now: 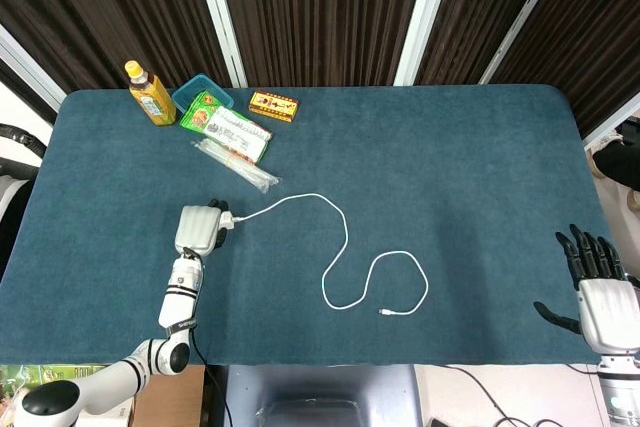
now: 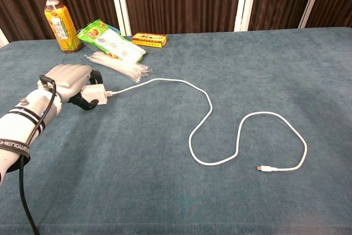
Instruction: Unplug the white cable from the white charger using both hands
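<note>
The white charger (image 2: 97, 94) lies flat on the blue worktop (image 1: 450, 167) at its left side, its cable end pointing right; the left robot hand (image 2: 70, 80) sits over it, dark fingers curled around the charger's body in a grip. The white cable (image 1: 340, 247) is plugged into that end and runs right, arches, drops into a loop and curls round to a free plug (image 2: 263, 168) lying loose near the front edge. The right robot hand (image 1: 598, 292) rests at the worktop's far right edge, fingers spread, holding nothing. A bottle (image 2: 59, 21) and snack packets (image 2: 110, 41) sit at the back left
</note>
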Controlling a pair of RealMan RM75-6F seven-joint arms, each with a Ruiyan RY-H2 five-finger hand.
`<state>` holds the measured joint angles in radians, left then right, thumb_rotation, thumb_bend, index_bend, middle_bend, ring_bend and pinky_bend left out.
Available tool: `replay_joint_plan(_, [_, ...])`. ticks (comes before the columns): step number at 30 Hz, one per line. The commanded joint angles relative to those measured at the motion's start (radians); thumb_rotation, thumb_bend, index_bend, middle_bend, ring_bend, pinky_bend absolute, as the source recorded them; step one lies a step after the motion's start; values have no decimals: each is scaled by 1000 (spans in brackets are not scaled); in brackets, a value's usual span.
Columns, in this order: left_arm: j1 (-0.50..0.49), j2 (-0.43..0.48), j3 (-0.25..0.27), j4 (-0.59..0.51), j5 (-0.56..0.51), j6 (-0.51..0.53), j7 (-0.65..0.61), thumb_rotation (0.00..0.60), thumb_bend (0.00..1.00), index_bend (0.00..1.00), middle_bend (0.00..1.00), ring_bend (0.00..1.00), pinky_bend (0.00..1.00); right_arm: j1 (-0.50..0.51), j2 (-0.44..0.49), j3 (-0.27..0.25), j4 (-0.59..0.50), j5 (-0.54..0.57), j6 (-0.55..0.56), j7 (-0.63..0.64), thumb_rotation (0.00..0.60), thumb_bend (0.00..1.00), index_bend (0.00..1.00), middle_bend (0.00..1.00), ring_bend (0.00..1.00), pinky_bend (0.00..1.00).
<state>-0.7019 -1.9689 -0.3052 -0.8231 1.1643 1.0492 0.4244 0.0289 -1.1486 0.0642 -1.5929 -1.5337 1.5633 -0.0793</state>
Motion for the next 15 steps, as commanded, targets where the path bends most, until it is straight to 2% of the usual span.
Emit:
replay_joint_plan(1, [-5, -12, 2, 16, 0, 1, -16, 600, 398, 491, 501, 1000, 1000, 0, -1, 0, 1, -1, 1, -1, 600, 210, 0, 0, 0, 0])
replay_joint_plan(5, [-5, -19, -2, 10, 3, 17, -46, 600, 428, 571, 601, 1000, 1000, 4, -8, -2, 5, -8, -4, -7, 600, 210, 0, 0, 0, 0])
replay_joint_plan(7, [3, -13, 4, -13, 12, 31, -70, 600, 486, 645, 681, 1000, 1000, 9, -16, -3, 11, -19, -4, -6, 600, 210, 0, 0, 0, 0])
replay_joint_plan(10, [27, 25, 20, -100, 31, 54, -101, 600, 540, 702, 746, 1000, 1000, 24, -29, -9, 19, -48, -15, 1, 600, 210, 0, 0, 0, 0])
replay_joint_plan(15, [83, 142, 74, -340, 89, 121, -82, 600, 579, 716, 764, 1000, 1000, 94, -33, 2, -36, -93, -81, 17, 600, 210, 32, 0, 0, 0])
